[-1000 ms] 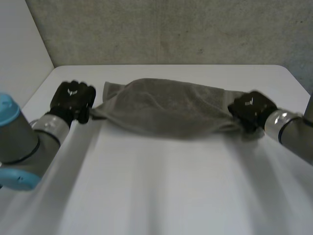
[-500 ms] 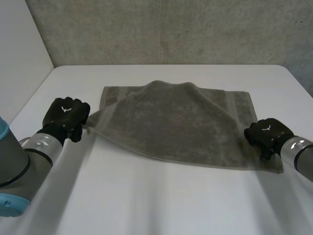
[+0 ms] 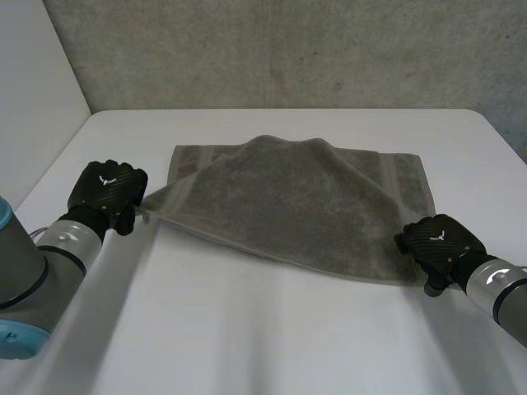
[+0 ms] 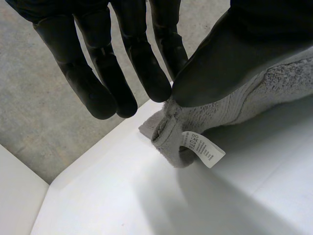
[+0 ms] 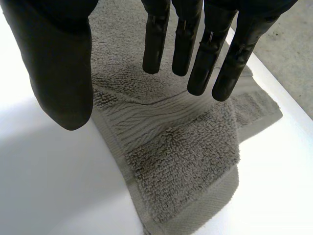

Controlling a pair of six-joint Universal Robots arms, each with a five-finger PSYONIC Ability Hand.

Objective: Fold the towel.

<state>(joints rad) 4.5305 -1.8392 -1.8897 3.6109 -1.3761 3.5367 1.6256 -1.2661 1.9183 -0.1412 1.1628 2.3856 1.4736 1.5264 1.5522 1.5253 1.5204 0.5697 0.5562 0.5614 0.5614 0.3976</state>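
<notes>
Table (image 3: 263, 346), one, white and smooth, carries one towel (image 3: 305, 206) stretched between the two black hands. The towel is grey terry cloth with a looped pile and flat woven bands near its ends. It lies partly doubled: an upper layer slants across a lower one, and its far edge rises in a soft hump. The lower layer's far corners stay uncovered beyond each hand.

Two arms come in from the near side, each with grey joints. The left arm (image 3: 33, 263) shows a light-blue cap.

The left hand (image 3: 107, 191) is at the towel's left corner. In its wrist view the left hand (image 4: 98, 73) has long, nearly straight fingers. The thumb (image 4: 220, 54) bears down on the towel (image 4: 215, 107), pinching the corner against the nearest finger. That corner hangs just past the fingertips, clear of the table, with a shadow under it.

The right hand (image 3: 440, 240) sits at the towel's near right corner. In its wrist view the right hand (image 5: 63, 63) is released. Its fingers (image 5: 156, 39) are straight and spread apart from the thumb, hovering over the towel (image 5: 186, 161). The cloth lies flat under the palm, its corner doubled in two layers.

One small white label (image 4: 203, 149), printed and rectangular, sticks out of the hem just below the left thumb.
</notes>
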